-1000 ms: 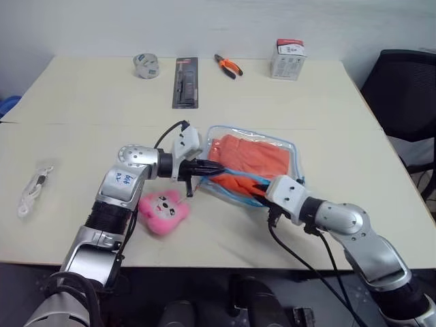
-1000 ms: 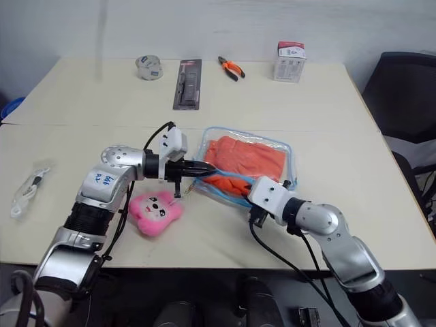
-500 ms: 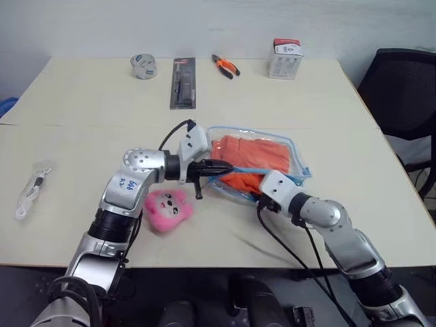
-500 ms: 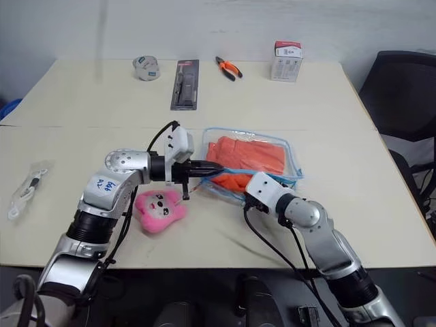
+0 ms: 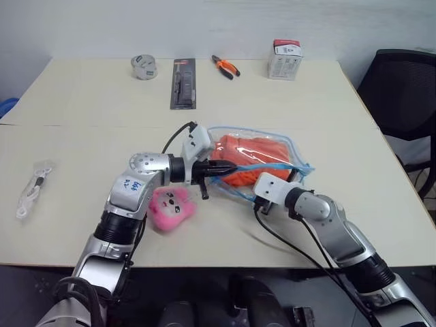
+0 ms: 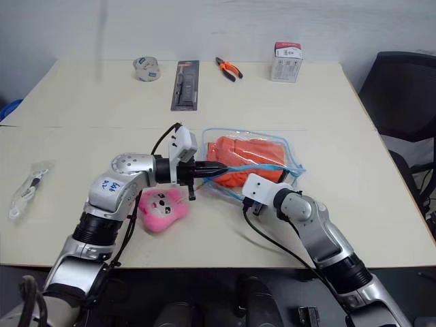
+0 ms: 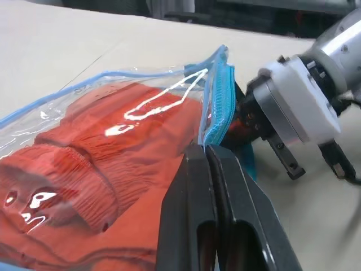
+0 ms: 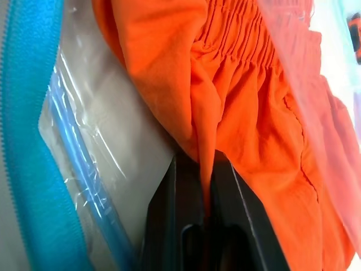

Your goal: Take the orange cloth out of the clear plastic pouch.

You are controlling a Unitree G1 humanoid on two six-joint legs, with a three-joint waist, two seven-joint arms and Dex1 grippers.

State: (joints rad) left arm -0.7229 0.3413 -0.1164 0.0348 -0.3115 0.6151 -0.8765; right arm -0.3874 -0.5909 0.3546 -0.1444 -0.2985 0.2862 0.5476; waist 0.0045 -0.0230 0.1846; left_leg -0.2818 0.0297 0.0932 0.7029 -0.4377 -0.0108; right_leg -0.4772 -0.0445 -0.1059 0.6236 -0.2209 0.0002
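The clear plastic pouch lies mid-table, its blue zipper trim lifted at the open mouth. My left gripper is shut on that trim and holds the mouth up. Inside lies the wrinkled orange cloth, about as large as the pouch. From the near right, my right gripper reaches into the mouth and is shut on a fold of the cloth. In the eye views its fingertips are hidden inside the pouch, behind its white wrist block. A pink plush charm lies left of the pouch, under my left forearm.
Along the far edge stand a tape roll, a black flat package, orange-handled pliers and a white box. A small white bagged item lies at the left. A black chair stands past the table's right edge.
My right gripper has pushed further into the pouch mouth and shut on the orange cloth. The left gripper has kept its hold on the zipper trim.
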